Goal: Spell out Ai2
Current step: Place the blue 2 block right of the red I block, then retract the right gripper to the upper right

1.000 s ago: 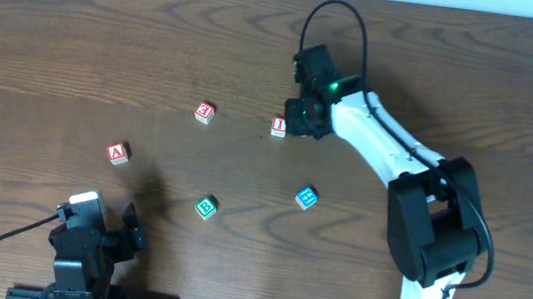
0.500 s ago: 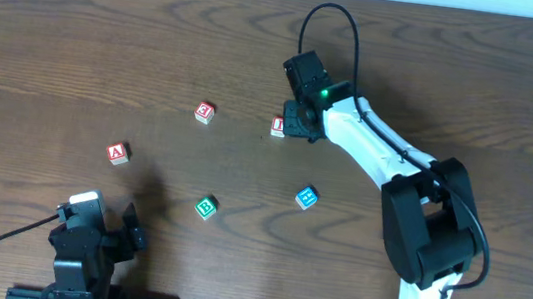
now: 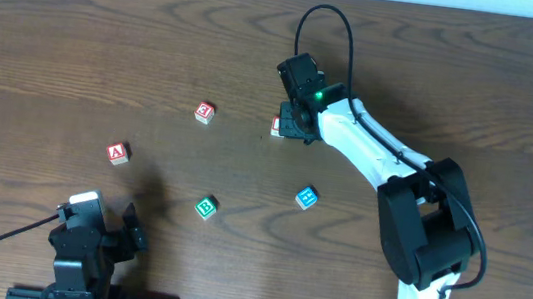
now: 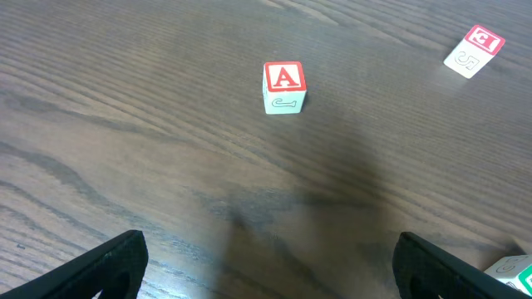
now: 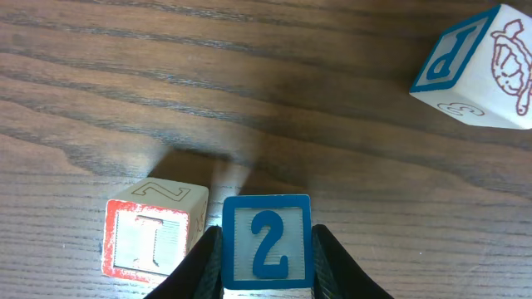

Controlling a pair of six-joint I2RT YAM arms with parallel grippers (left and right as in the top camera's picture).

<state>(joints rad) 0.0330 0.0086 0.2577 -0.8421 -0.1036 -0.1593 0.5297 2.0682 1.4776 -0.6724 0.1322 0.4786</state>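
Note:
The red "A" block [image 3: 119, 153] sits at the left of the table, and in the left wrist view [image 4: 284, 86] it lies ahead of my open, empty left gripper [image 4: 266, 266]. That gripper rests near the front edge [image 3: 96, 231]. My right gripper [image 3: 295, 123] is shut on the blue "2" block [image 5: 266, 241], which the overhead view hides. The "2" block sits just to the right of the red "I" block [image 5: 154, 228], close beside it. The "I" block also shows in the overhead view [image 3: 276, 126].
A red "E" block [image 3: 204, 112] lies left of the "I" block and shows at the left wrist view's top right [image 4: 474, 50]. A green block [image 3: 206, 206] and the blue "H" block [image 3: 307, 197] lie nearer the front. A blue-edged block [image 5: 478, 66] shows at the right wrist view's top right.
My right gripper has moved left with the "2" block, closing up beside the "I" block. The left arm and the other blocks have not moved.

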